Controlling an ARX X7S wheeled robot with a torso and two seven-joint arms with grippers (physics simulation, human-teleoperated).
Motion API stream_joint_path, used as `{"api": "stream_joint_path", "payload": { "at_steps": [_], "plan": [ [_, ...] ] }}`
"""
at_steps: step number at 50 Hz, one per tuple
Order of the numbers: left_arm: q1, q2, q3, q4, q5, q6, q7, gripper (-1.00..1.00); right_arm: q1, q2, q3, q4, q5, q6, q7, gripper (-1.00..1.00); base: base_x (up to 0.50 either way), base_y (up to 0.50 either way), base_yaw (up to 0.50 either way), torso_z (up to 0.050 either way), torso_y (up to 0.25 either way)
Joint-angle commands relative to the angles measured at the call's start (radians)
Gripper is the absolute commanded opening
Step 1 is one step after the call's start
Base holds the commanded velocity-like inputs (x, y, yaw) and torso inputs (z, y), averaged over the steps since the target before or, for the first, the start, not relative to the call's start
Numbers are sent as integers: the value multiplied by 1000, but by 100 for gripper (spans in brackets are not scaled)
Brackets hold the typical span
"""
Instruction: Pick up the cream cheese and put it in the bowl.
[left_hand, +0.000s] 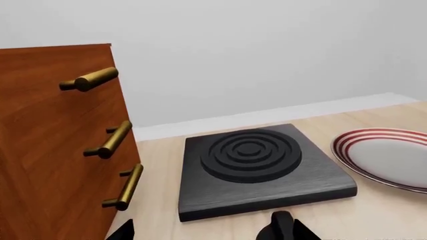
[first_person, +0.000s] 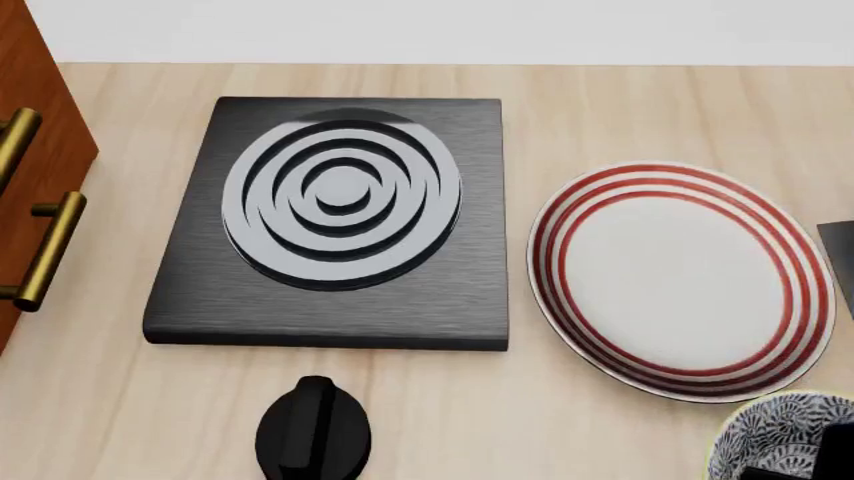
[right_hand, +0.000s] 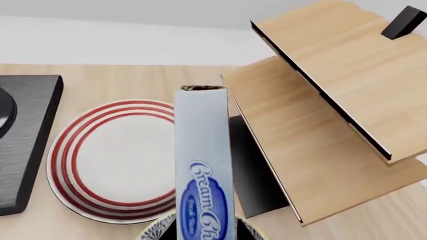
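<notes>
The left wrist view shows the black burner block (left_hand: 260, 167), the wooden cabinet (left_hand: 53, 150), the round black knob and the striped plate (left_hand: 390, 157) on the table (left_hand: 373, 220), the left gripper's fingertips apart. In the head view, the bowl (first_person: 781, 435) sits at the near right corner, just beside the plate. In the right wrist view, the cream cheese (right_hand: 203, 170) stands on end over the bowl's rim, seemingly held, though the right gripper itself is hidden.

Black square stove slab with a raised ringed burner (first_person: 340, 215) sits mid-table on the pale wooden tabletop (first_person: 601, 100). Left of it — brown wooden cabinet with brass bar handles (first_person: 34, 190), at the table's left edge. Round black knob (first_person: 312, 428) lies in front of the stove, nearer the robot. White flat plate with red rings (first_person: 674, 280) lies right of the stove, apart from it. Patterned deep bowl (first_person: 781, 435) is in front of the plate at its right, just beside the rim. Blue cream cheese box (right_hand: 203, 170) stands over the bowl — contact not visible. Light wooden two-tier shelf (right_hand: 333, 115) stands right of the plate.
</notes>
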Motion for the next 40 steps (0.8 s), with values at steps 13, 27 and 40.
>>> {"api": "stream_joint_path", "payload": {
  "at_steps": [13, 27, 40],
  "plan": [
    [9, 12, 20, -79, 28, 70, 7, 100, -2, -58, -34, 33, -98, 1, -73, -100, 0, 0, 0, 1, 0],
    [-11, 1, 7, -12, -6, -2, -1, 100, -12, -82, -57, 62, -149, -7, -123, -100, 0, 0, 0, 0, 1],
    [-16, 3, 12, -14, -4, -12, -2, 100, -41, -108, -68, 86, -193, -21, -167, -100, 0, 0, 0, 0, 1]
  ]
}}
